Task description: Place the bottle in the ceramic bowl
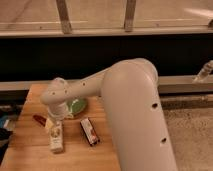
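Note:
The white bottle (56,137) with a cream label lies on the wooden table (30,155), cap end towards the back. The green ceramic bowl (78,105) sits just behind and to the right of it, mostly hidden by my arm. My gripper (52,122) hangs below the white wrist, right over the bottle's cap end and at the bowl's left edge. I cannot see whether it touches the bottle.
A small dark red object (39,119) lies left of the bottle. A flat black-and-white bar (89,131) lies to its right. My large white arm (130,110) covers the table's right side. A dark ledge and window frame run behind.

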Controlling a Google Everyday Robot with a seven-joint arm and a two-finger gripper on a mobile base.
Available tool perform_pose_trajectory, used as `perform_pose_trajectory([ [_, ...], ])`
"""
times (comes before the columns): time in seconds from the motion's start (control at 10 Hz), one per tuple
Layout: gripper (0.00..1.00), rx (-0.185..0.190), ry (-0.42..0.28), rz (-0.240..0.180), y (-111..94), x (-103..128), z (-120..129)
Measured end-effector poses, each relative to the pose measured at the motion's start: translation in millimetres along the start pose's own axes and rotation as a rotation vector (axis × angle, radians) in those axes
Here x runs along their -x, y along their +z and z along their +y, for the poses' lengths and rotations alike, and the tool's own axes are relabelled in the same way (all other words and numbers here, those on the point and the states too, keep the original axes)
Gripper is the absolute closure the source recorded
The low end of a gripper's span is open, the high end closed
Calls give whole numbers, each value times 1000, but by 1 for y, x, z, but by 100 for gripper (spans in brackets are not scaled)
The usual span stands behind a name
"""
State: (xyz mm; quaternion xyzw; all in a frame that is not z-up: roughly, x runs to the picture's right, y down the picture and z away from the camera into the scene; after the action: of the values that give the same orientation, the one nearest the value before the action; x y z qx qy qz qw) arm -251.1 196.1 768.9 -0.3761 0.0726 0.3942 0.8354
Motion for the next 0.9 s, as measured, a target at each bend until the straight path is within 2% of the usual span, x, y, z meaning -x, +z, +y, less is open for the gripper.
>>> perform_pose_trajectory([
  [0.1,20,11,7,-1,-7,-9,8],
  [0.4,20,11,20,-5,-24,-23,18],
  [0.6,20,24,22,7,-15,-20,18],
  [0.9,20,38,10,32,13,2,17],
])
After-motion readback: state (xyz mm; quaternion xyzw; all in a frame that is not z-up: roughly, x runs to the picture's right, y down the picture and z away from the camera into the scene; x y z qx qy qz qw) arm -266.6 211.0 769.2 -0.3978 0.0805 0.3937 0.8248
